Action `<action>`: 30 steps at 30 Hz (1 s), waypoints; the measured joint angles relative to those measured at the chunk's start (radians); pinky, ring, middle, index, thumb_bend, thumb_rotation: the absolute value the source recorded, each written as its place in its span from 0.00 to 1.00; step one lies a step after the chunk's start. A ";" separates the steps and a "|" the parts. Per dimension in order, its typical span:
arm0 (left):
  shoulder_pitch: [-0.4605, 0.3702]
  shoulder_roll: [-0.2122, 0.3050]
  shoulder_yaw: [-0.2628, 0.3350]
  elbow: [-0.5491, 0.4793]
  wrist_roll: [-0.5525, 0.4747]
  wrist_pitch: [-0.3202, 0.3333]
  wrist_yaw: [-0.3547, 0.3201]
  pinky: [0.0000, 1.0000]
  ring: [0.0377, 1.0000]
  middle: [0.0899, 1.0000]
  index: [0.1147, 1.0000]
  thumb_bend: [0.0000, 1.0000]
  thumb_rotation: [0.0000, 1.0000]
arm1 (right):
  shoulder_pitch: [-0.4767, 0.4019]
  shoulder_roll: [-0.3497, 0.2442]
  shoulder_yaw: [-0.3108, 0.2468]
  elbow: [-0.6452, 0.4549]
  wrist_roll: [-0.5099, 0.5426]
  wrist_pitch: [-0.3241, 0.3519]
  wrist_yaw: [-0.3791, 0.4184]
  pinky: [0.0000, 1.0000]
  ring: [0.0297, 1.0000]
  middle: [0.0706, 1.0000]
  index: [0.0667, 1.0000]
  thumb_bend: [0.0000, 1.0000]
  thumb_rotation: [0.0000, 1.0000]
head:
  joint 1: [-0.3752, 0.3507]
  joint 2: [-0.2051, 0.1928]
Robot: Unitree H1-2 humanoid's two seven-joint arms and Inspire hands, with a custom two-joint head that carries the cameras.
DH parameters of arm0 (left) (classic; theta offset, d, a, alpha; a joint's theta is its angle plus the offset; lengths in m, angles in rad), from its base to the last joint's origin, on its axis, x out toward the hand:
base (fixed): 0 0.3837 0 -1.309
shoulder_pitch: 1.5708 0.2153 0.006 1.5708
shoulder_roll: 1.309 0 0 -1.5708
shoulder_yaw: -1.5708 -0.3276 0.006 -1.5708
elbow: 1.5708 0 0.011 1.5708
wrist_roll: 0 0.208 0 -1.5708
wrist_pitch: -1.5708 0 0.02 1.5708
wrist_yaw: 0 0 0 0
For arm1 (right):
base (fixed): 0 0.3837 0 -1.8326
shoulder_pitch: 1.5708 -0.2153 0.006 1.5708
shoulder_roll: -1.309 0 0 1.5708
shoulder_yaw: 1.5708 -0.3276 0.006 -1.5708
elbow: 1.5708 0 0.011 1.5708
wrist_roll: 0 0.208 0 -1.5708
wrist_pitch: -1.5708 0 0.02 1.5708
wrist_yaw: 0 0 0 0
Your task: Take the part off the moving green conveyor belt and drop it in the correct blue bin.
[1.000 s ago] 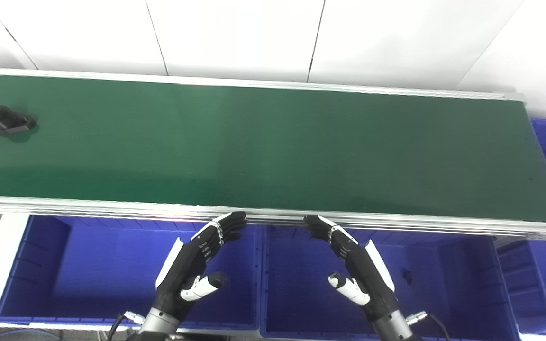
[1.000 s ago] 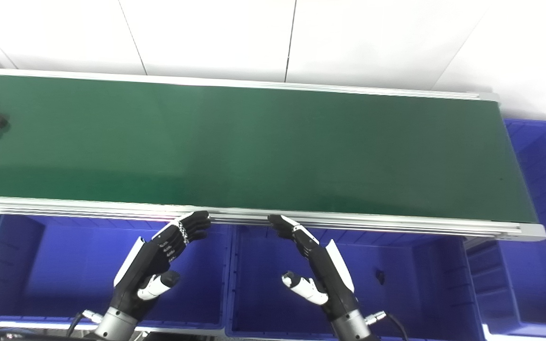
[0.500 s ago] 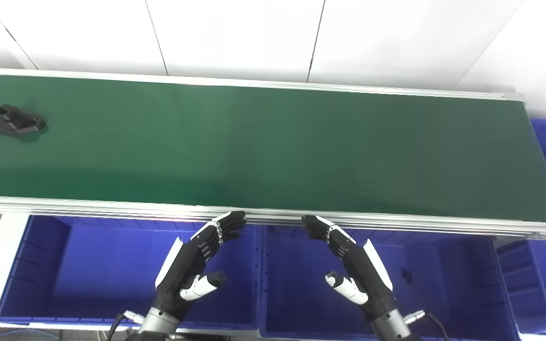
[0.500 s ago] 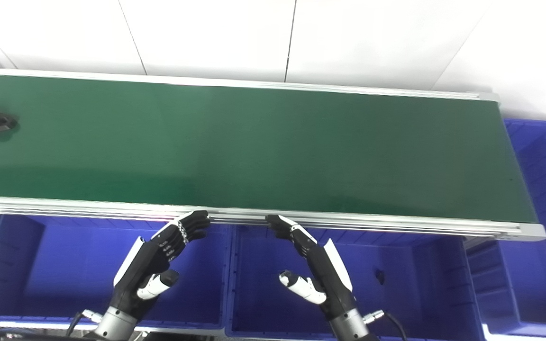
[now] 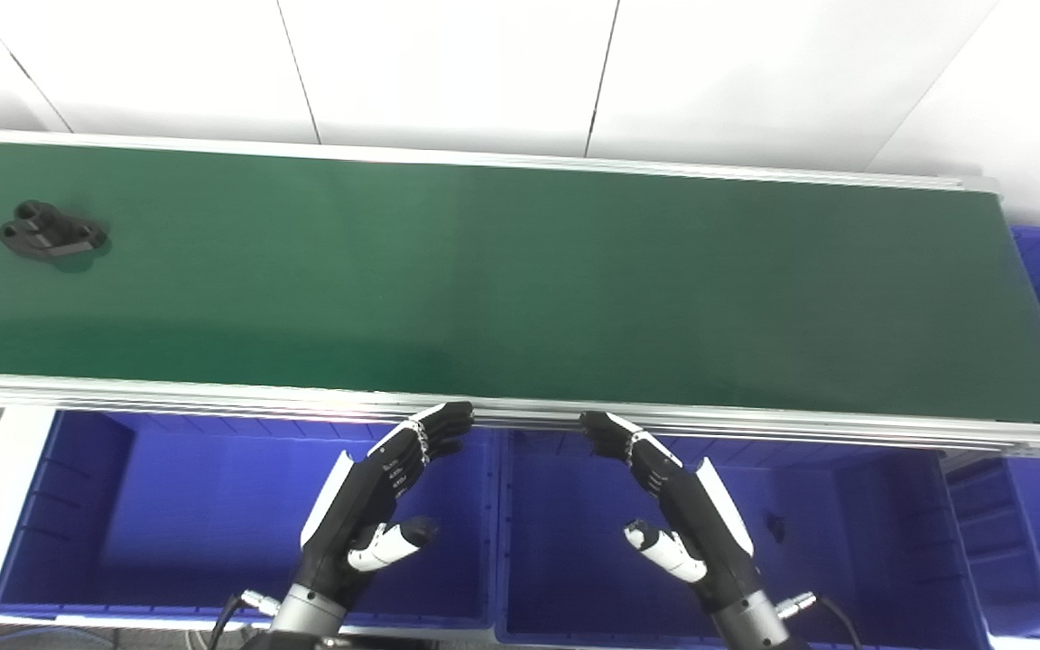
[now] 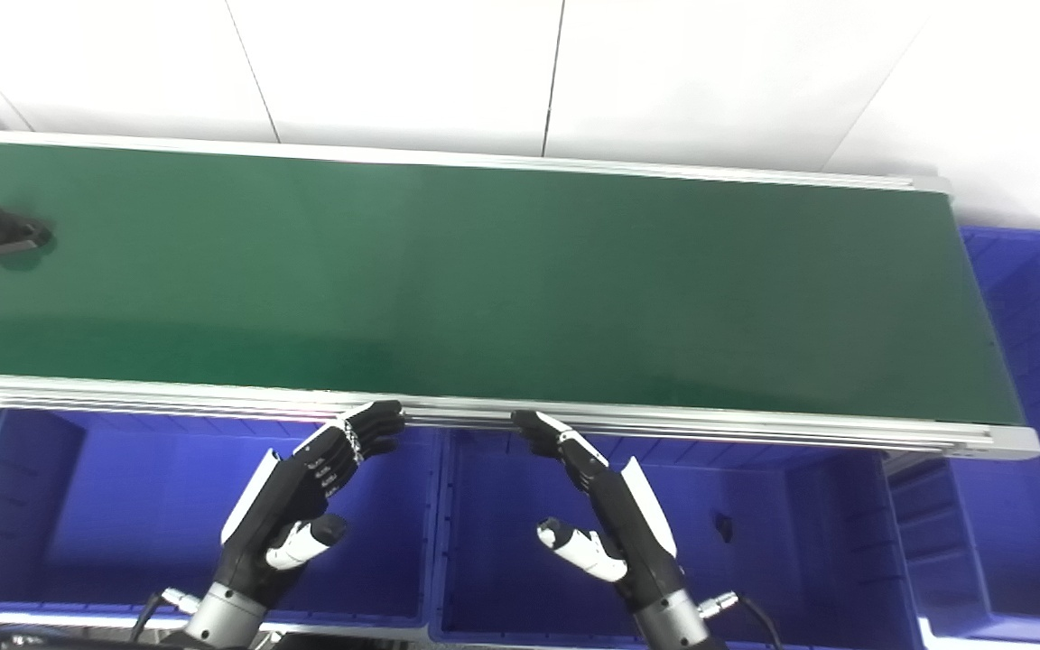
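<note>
Part: a small black part (image 5: pixel 52 231) with round bosses lies flat on the green conveyor belt (image 5: pixel 520 280), close to the belt's left end and nearer its far edge than its near edge; nothing touches it.
Belt: it runs across the whole view from left to right, framed by silver rails (image 5: pixel 213 393) along its far and near edges, and ends at the right.
Left bin: a blue bin (image 5: pixel 78 506) sits below the belt's near edge on the left; no contents are visible in it.
Middle bin: a second blue bin (image 5: pixel 881 542) sits beside it to the right, with a small dark object (image 5: pixel 774 524) on its floor; what that object is cannot be told.
Right bin: a third blue bin (image 6: pixel 1035 298) stands beyond the belt's right end.
Left hand: the left hand (image 5: pixel 376 506) hovers over the left bin, fingers spread and extended, thumb apart, holding nothing; its fingertips (image 5: pixel 448 421) reach the near rail.
Right hand: the right hand (image 5: pixel 678 506) hovers over the middle bin, likewise spread and empty, fingertips at the near rail.
Distance: both hands are well apart from the part.
</note>
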 measured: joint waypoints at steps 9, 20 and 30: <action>0.000 0.003 0.001 0.001 -0.001 0.000 -0.001 0.84 0.85 0.82 0.79 0.91 0.75 | 0.001 0.002 0.002 0.000 0.000 0.000 0.000 0.83 0.86 0.86 0.83 0.78 0.85 | -0.014 -0.006; 0.001 0.003 0.009 0.007 -0.002 0.000 -0.016 0.83 0.84 0.82 0.79 0.89 0.73 | 0.001 0.004 0.009 0.003 -0.003 0.000 -0.005 0.82 0.84 0.84 0.82 0.77 0.85 | -0.015 -0.011; 0.001 0.002 0.011 0.011 -0.002 0.000 -0.019 0.83 0.84 0.81 0.79 0.89 0.73 | 0.000 0.002 0.017 0.006 -0.007 0.000 -0.021 0.83 0.86 0.85 0.83 0.77 0.85 | -0.015 -0.018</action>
